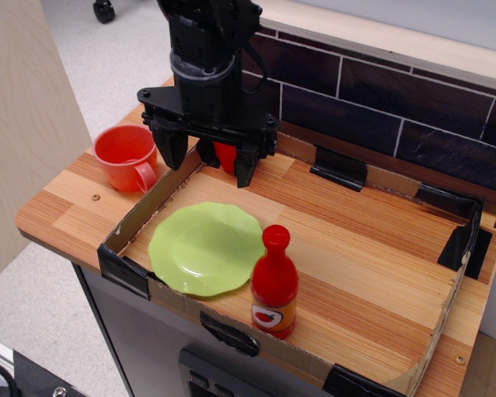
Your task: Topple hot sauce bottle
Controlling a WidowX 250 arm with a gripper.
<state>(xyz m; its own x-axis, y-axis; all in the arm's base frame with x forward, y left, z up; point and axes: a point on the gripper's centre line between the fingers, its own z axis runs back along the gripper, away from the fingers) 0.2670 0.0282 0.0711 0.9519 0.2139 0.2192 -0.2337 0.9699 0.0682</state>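
The hot sauce bottle (274, 285) is small, glossy and red, with a round red cap and an orange label showing a chili. It stands upright by the front cardboard wall, just right of the green plate. My black gripper (208, 161) hangs over the far left corner of the tray, well behind and left of the bottle. Its fingers (172, 150) are spread apart. A red object (224, 155) shows between them, mostly hidden; I cannot tell whether it is touched.
A light green plate (205, 248) lies in the front left of the tray. An orange-red cup (131, 155) stands outside the left cardboard wall (149, 207). A low cardboard rim with black tape corners surrounds the wooden tray. A dark tiled wall runs behind.
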